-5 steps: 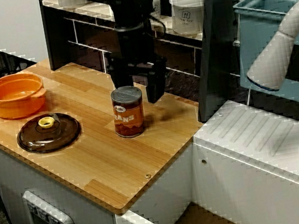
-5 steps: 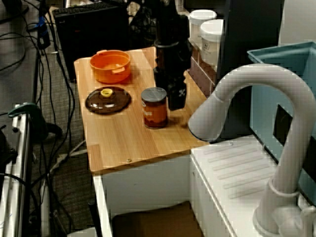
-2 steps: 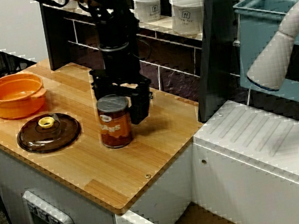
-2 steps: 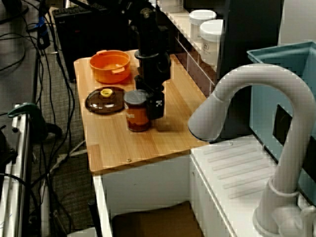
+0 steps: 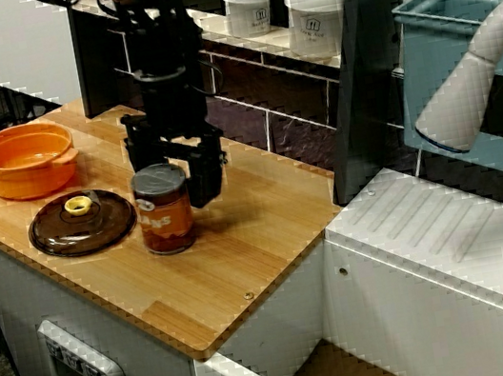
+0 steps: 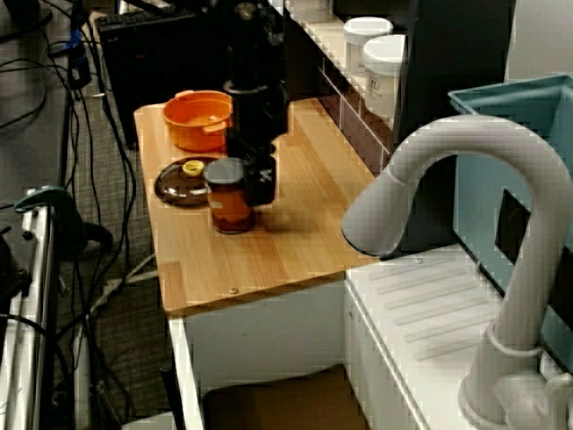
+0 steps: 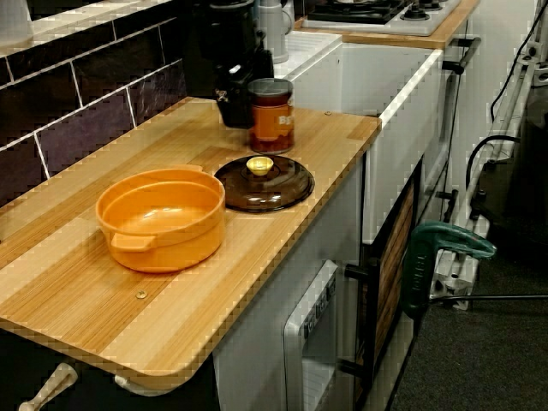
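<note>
The gripper (image 5: 174, 167) hangs low over the wooden counter (image 5: 250, 236), and its two black fingers (image 5: 203, 172) stand apart. The can (image 5: 165, 220) with the orange label stands upright just in front of them, about midway between the counter's front edge and the wall. In the view along the counter, the can is seen whole beside the gripper, on the side away from the wall, so it is not clamped. Whether a finger touches it cannot be told. The brown lid (image 5: 81, 221) with the yellow knob lies flat just beside the can. The orange pot (image 5: 28, 160) stands behind the lid.
</note>
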You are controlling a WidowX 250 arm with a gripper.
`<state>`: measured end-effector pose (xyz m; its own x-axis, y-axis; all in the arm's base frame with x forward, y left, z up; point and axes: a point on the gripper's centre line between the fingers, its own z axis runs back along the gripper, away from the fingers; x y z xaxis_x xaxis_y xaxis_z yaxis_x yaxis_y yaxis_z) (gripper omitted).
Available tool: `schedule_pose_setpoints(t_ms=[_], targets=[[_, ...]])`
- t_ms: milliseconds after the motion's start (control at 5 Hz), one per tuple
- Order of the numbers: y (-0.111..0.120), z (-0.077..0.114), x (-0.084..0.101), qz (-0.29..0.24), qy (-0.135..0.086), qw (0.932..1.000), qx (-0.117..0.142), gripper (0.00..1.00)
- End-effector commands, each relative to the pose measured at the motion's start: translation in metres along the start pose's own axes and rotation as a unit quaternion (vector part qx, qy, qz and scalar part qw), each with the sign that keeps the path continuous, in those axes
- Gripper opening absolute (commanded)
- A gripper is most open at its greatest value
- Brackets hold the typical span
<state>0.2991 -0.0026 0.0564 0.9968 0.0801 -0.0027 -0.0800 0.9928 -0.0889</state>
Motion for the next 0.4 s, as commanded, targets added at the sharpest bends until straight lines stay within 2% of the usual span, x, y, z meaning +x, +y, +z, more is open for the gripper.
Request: schedule_pose_setpoints(t_ms=[0,200], targets=[[0.0133,0.0298,-0.009,-0.011,-0.034,0.9994,0.002,1.0],[0.0178,0.0376,-0.01,-0.005,-0.036,0.9993,-0.006,1.0]])
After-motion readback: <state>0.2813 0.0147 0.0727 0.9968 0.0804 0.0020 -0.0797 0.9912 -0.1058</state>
